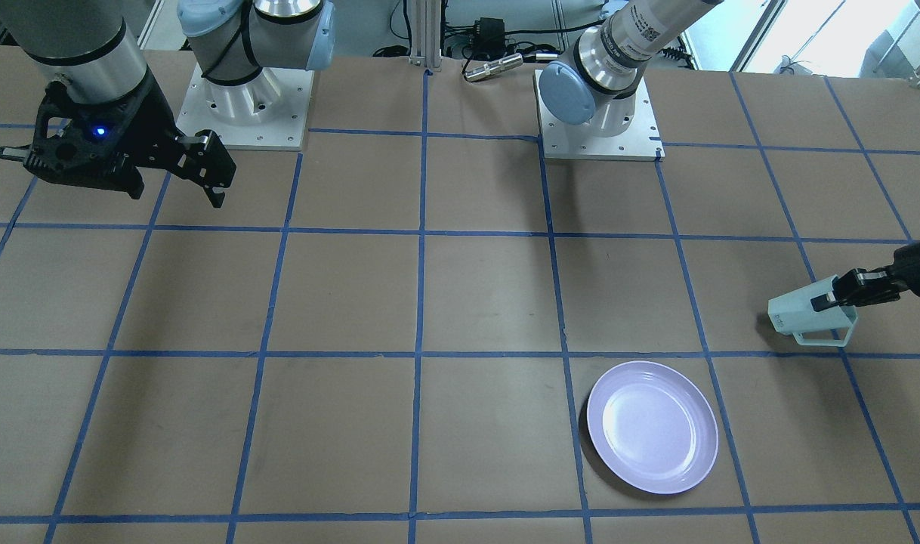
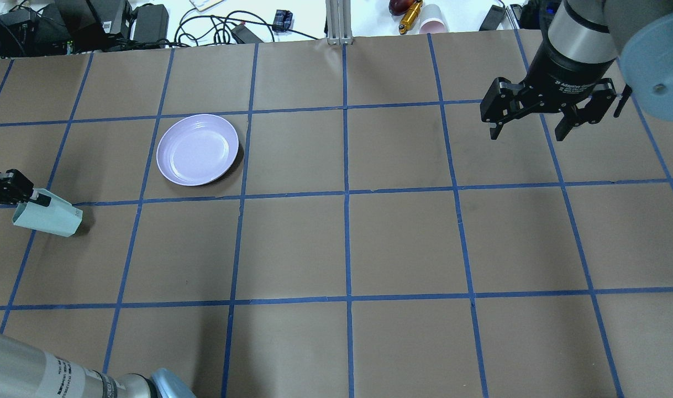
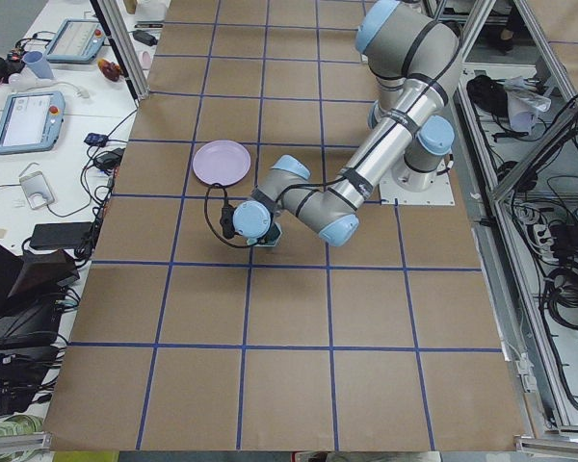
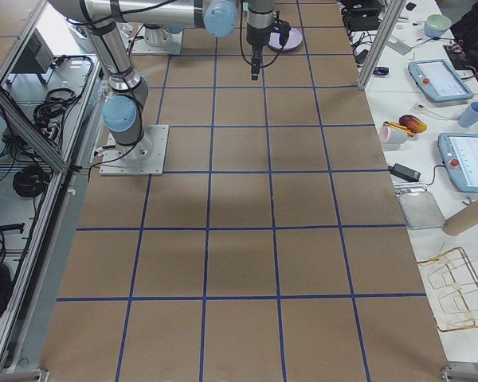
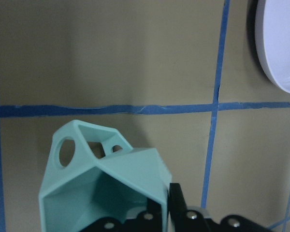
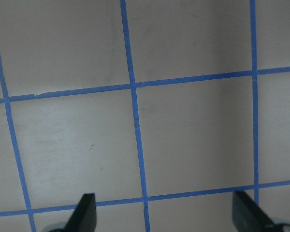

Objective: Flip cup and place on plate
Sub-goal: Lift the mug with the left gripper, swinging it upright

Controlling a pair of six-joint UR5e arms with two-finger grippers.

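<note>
The pale mint-green cup (image 2: 48, 220) is tipped on its side at the table's far left, base pointing toward the table's middle, just over the surface. My left gripper (image 2: 33, 195) is shut on the cup's rim wall. In the front view the cup (image 1: 804, 316) shows its handle on the near side, with the left gripper (image 1: 834, 298) on it. In the left wrist view the cup (image 5: 130, 176) shows its open mouth and handle. The lavender plate (image 2: 197, 149) lies empty, apart from the cup; it also shows in the front view (image 1: 652, 427). My right gripper (image 2: 529, 132) is open and empty, high at the far right.
Brown table with a blue tape grid. Cables, a bottle and a pink cup (image 2: 433, 25) lie beyond the table's far edge. The arm bases (image 1: 600, 128) stand at the robot's side of the table.
</note>
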